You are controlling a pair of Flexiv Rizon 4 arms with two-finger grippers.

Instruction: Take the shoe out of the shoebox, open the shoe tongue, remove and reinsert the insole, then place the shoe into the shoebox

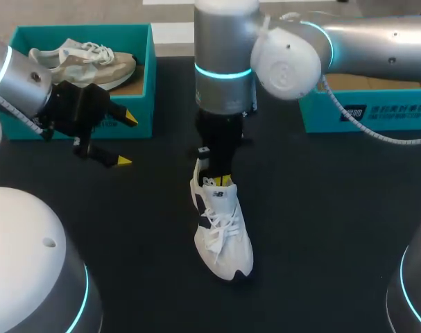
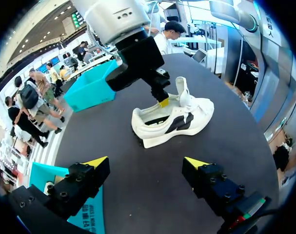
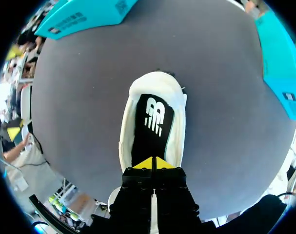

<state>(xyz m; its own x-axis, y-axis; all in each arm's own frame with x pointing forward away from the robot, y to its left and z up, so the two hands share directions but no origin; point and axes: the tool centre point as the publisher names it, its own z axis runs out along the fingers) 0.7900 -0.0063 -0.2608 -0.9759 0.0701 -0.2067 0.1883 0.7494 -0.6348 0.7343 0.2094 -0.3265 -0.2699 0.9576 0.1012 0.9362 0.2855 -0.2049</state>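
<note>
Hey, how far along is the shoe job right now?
Done: the white shoe is out on the table, away from the teal shoebox. In hand: the right jaws are closed at the shoe's opening, by the tongue, with the black insole lying inside; whether it has been out already doesn't show. Left: returning the shoe to the box. The left jaws hover open.

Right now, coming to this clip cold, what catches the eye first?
A white shoe stands mid-table, the right gripper at its opening with tips together above the black insole. The left gripper hangs open beside a teal shoebox holding a beige shoe.
</note>
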